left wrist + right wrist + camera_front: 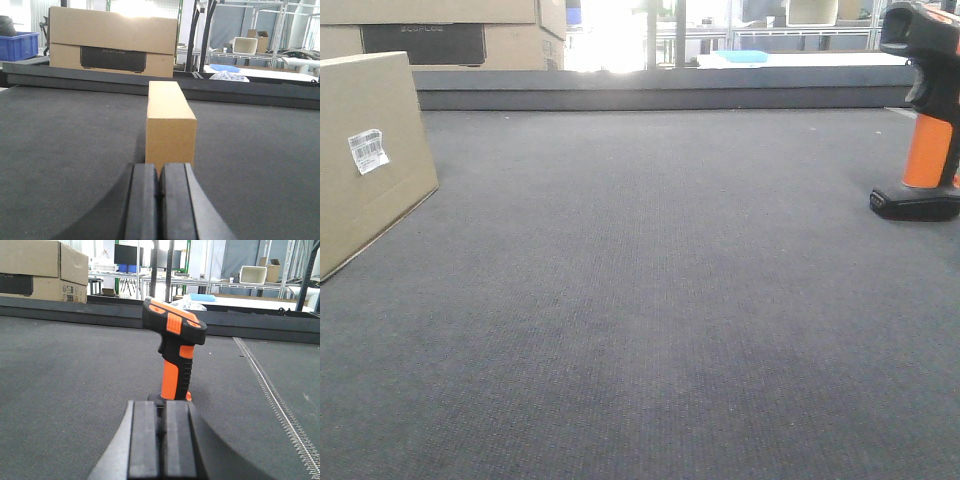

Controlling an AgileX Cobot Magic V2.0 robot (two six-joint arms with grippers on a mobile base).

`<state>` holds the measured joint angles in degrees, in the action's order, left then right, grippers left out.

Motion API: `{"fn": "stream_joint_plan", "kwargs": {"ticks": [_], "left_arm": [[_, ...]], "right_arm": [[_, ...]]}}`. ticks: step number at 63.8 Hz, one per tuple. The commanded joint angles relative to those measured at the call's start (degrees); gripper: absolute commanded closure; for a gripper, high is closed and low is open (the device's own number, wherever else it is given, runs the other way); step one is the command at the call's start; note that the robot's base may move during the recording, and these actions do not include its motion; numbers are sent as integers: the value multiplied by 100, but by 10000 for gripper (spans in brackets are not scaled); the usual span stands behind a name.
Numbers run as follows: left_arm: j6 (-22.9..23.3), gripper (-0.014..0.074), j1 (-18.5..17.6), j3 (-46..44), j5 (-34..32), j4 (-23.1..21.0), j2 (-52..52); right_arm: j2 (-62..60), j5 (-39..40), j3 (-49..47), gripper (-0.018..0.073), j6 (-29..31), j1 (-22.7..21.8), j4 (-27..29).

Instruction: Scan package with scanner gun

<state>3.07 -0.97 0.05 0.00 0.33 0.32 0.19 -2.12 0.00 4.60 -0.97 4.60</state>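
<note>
The package (365,155) is a brown cardboard box with a white barcode label (367,150), standing at the left edge of the grey mat. In the left wrist view the box (170,125) stands end-on just beyond my left gripper (160,172), which is shut and empty. The scanner gun (925,110) is black and orange and stands upright on its base at the right edge. In the right wrist view the scanner (174,347) stands just ahead of my right gripper (160,412), which is shut and empty. Neither gripper shows in the front view.
A raised dark ledge (660,88) borders the far side of the mat. Large cardboard boxes (112,42) sit behind it at the left, with a blue crate (19,45) beside them. A seam strip (272,395) runs along the mat right of the scanner.
</note>
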Motion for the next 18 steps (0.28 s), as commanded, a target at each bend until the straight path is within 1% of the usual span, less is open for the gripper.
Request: {"fn": "stream_joint_plan", "kwargs": {"ticks": [1,18], "left_arm": [[-5,707,-39,-5,-78,32,-32],[-5,707,-39,-5,-78,32,-32]], "right_arm": [[-19,127,0,721,-9,-4,9],[-19,127,0,721,-9,-4,9]]}}
